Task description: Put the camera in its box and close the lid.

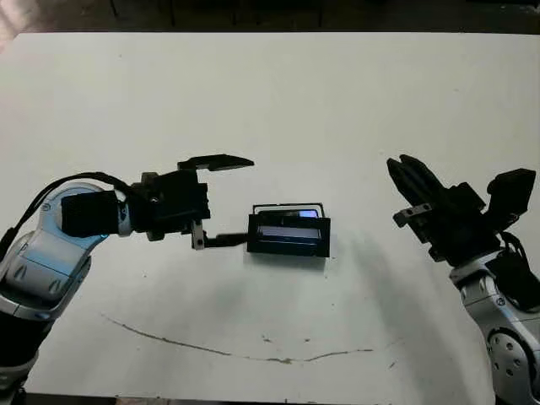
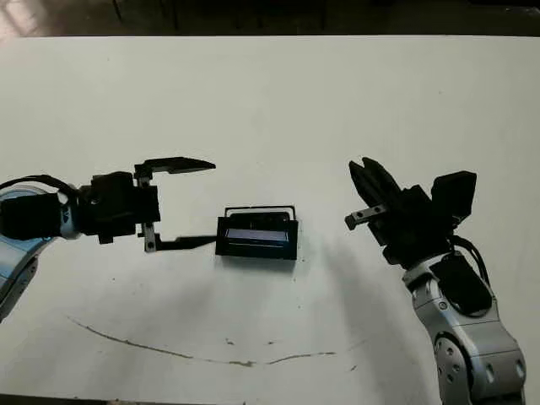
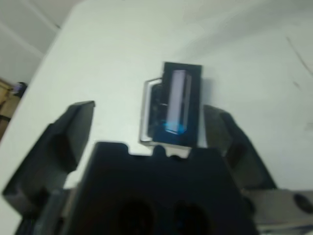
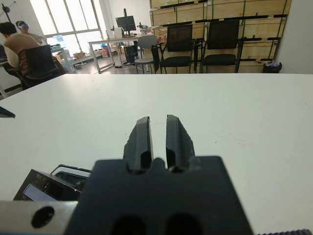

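Note:
The box (image 1: 287,206) lies at the table's middle, its white-lined far rim showing as a thin frame. The lid (image 1: 287,236), black with a pale stripe, sits askew over it, shifted toward me. In the uncovered strip a bluish shine marks the camera (image 1: 308,214); the rest of it is hidden. My left gripper (image 1: 245,200) is open just left of the box, one finger raised and the lower finger reaching the lid's left end. In the left wrist view the lid (image 3: 178,105) shows between the spread fingers. My right gripper (image 1: 403,169) hovers shut, well to the right of the box.
A thin brown scratch (image 1: 236,352) runs across the table near its front edge. The table's far edge (image 1: 270,33) meets a dark floor. In the right wrist view, chairs (image 4: 178,41), desks and a seated person (image 4: 22,46) lie beyond the table.

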Robot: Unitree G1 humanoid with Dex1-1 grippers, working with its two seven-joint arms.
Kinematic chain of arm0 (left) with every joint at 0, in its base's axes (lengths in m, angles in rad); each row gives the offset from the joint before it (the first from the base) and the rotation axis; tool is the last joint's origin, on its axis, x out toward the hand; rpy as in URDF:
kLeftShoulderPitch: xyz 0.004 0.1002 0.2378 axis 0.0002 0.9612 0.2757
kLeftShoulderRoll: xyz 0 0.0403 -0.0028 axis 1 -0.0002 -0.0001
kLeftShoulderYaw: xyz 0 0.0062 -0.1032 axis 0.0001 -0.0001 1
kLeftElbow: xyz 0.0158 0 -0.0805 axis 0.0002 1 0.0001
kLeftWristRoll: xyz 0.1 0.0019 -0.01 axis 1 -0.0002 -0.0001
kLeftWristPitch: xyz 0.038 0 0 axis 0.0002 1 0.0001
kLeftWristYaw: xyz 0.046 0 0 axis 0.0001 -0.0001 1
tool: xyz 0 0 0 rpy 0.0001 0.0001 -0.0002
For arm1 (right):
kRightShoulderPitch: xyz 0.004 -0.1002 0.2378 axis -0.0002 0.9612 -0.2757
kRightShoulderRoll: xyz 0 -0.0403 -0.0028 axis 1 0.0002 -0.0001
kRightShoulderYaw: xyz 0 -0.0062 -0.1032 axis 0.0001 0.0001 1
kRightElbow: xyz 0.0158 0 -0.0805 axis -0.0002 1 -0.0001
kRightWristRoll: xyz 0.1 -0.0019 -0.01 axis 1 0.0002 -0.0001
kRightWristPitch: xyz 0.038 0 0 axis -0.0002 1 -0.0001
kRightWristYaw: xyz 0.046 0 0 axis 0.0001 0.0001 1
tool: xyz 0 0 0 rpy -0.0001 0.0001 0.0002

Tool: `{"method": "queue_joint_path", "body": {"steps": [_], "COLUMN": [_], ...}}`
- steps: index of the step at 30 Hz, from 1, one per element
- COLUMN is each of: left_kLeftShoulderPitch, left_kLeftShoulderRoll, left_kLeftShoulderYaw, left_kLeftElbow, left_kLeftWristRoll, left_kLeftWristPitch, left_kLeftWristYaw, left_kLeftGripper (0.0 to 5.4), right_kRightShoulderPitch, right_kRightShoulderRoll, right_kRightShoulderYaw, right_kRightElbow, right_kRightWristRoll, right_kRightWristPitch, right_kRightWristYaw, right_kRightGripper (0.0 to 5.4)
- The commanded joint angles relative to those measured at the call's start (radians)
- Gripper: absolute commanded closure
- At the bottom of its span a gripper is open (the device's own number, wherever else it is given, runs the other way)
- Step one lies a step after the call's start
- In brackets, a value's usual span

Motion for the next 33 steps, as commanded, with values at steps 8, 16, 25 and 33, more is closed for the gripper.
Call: {"method": "queue_joint_path", "body": {"steps": [8, 16, 25, 33], "left_kLeftShoulderPitch": [-0.016, 0.000, -0.003, -0.007], "left_kLeftShoulderRoll": [0.025, 0.009, -0.011, -0.022], "left_kLeftShoulderYaw": [-0.084, -0.117, -0.140, -0.164], "left_kLeftElbow": [-0.011, -0.007, 0.020, 0.047], "left_kLeftWristRoll": [0.075, 0.181, 0.224, 0.271], "left_kLeftWristPitch": [0.016, -0.046, -0.067, -0.104], "left_kLeftWristYaw": [-0.036, 0.018, 0.035, 0.049], "left_kLeftGripper": [0.01, 0.01, 0.01, 0.01], "right_kRightShoulderPitch": [0.008, 0.010, 0.014, 0.015], "right_kRightShoulderRoll": [-0.009, -0.009, -0.007, -0.009], "right_kRightShoulderYaw": [-0.008, -0.008, -0.005, -0.008], "right_kRightElbow": [0.022, 0.021, 0.024, 0.029], "right_kRightWristRoll": [-0.002, -0.004, -0.009, -0.002], "right_kRightWristPitch": [0.000, 0.000, -0.004, -0.010], "right_kRightWristYaw": [0.012, 0.014, 0.012, 0.026], "right_kRightGripper": [5.40, 5.40, 5.40, 5.40]}}
